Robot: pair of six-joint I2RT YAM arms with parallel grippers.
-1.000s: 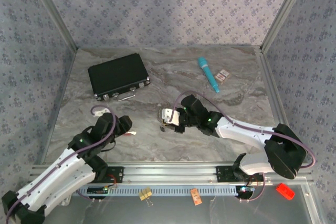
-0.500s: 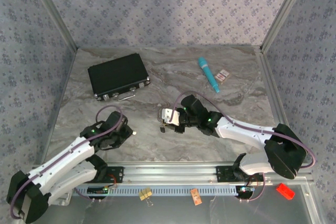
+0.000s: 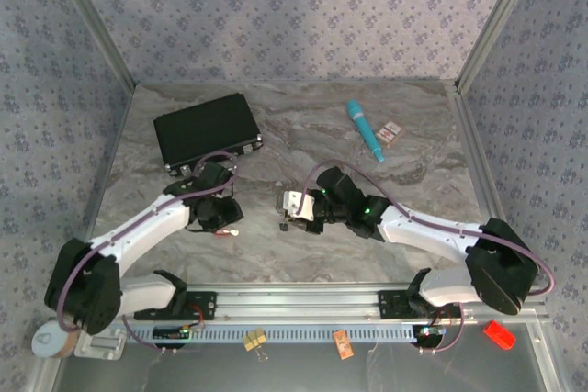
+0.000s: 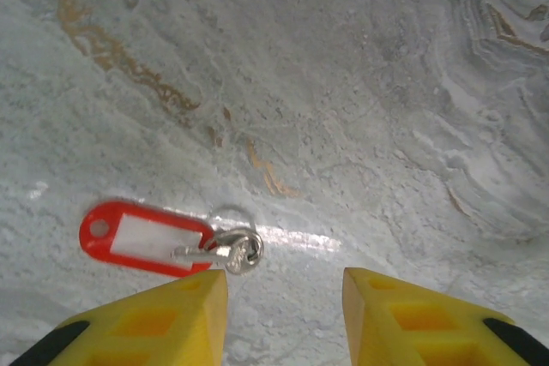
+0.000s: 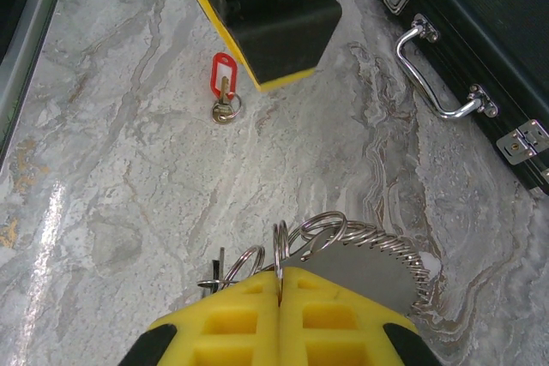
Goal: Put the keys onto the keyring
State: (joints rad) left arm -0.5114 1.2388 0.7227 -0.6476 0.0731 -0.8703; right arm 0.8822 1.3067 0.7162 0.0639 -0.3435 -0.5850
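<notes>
Your right hand [image 5: 279, 285] is clenched on the keyring [image 5: 386, 242]. The two yellow fingers press flat together on a thin ring, and the silvery loops and coil-edged rim fan out just past the tips. In the top view that hand sits near the middle of the table [image 5: 129, 212], with the keyring at its left tip.

Your left hand [image 4: 283, 285] is released: its yellow fingers stand apart with bare marble between them. The key [image 4: 230, 253] lies flat on the table just ahead of one fingertip. A small split ring joins it to a red tag [image 4: 141, 239]. The tag's white insert looks plain, and you can read no writing on it.

From the right wrist you see the left hand from the front, black with a yellow edge, hanging just beside the key and red tag. To the right of it is a black case [image 5: 489, 23] with a chrome handle [image 5: 437, 83] and chrome latches; no brand can be made out on it.

The top view places the case, closed, at the far left of the table, just behind the left arm's wrist. That view also gives you a teal stick [image 3: 366, 130] at the far right, with two small cards [image 3: 392, 132] just beside it, their print too small to read. On the rail in front of the arm bases it shows a binder clip [image 3: 254, 339], an orange tag [image 3: 344, 344] and a red block [image 3: 499, 333].
</notes>
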